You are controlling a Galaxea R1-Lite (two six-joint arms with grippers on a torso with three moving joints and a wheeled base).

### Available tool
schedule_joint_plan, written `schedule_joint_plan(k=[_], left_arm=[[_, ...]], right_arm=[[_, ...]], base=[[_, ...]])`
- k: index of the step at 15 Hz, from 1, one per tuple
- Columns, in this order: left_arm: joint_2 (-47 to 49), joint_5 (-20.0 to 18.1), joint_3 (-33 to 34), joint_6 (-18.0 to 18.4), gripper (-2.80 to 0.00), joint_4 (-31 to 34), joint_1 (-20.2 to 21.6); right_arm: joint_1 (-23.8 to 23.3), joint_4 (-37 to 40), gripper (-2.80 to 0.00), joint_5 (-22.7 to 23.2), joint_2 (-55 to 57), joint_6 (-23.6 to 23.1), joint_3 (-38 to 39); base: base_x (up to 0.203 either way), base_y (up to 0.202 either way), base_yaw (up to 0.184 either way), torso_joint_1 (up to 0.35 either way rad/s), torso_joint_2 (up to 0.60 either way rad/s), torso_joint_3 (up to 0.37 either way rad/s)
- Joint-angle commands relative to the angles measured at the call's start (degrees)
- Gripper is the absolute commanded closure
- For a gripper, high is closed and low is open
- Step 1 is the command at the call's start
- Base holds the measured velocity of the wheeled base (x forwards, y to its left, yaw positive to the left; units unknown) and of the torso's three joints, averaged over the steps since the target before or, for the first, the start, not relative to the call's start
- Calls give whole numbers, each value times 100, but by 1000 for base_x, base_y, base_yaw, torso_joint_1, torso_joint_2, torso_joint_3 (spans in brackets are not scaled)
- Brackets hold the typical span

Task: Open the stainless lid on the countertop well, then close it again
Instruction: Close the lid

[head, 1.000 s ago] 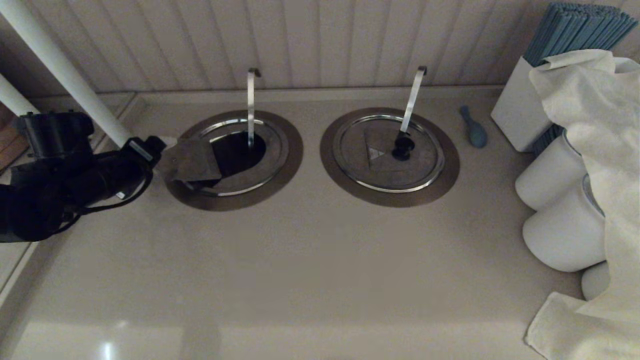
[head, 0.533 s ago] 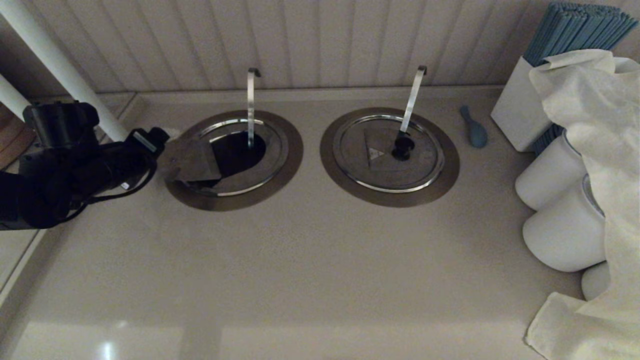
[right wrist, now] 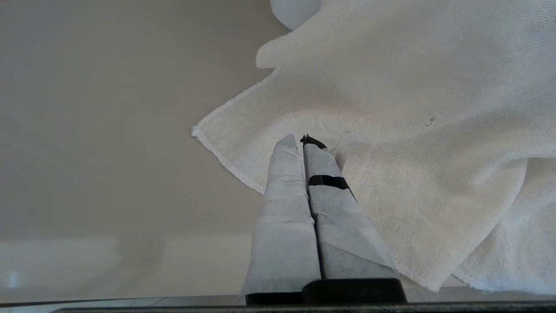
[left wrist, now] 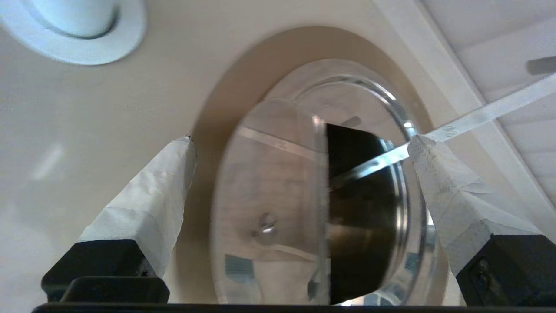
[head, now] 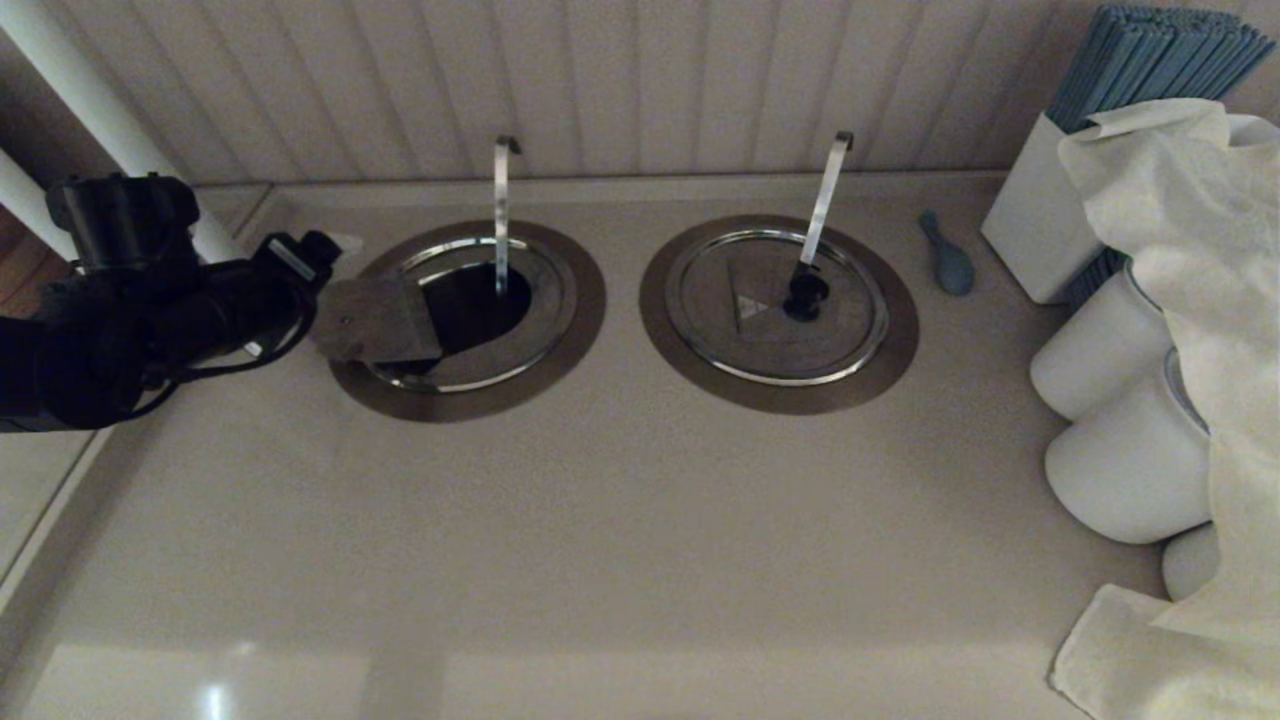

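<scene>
The stainless lid on the left countertop well has its near half folded up on the hinge, baring the dark hole. Its shiny underside with a centre screw faces my left wrist camera; the black knob is hidden. The hooked ladle handle rises straight from the hole. My left gripper is open just left of the raised half, its taped fingers spread wide on either side; whether they touch it I cannot tell. My right gripper is shut, empty, above a white cloth, out of the head view.
The twin lid lies closed on the right well, its ladle handle slanting right. A blue spoon, a white box of blue sticks, white jars and a draped cloth fill the right side. A white post stands behind my left arm.
My left arm has drawn back toward the wall and slightly right. The raised half's free edge has swung slightly further left.
</scene>
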Motion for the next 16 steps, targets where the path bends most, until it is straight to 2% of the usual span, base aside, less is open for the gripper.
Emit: schedule_joint_plan(k=[1,10,16], left_arm=[[8,-10,-61,-28,-280,-7,-42],[157,6,-410,-34,-280,51,-247],[131,15,-844,-37,-280,391,-318]], right_arm=[[0,0,0,1,3,2,7],[0,0,0,1,6,2,5],[0,0,0,1,6,2,4]], base=[[0,0,0,0,0,0],[0,0,0,0,0,0],[0,0,0,0,0,0]])
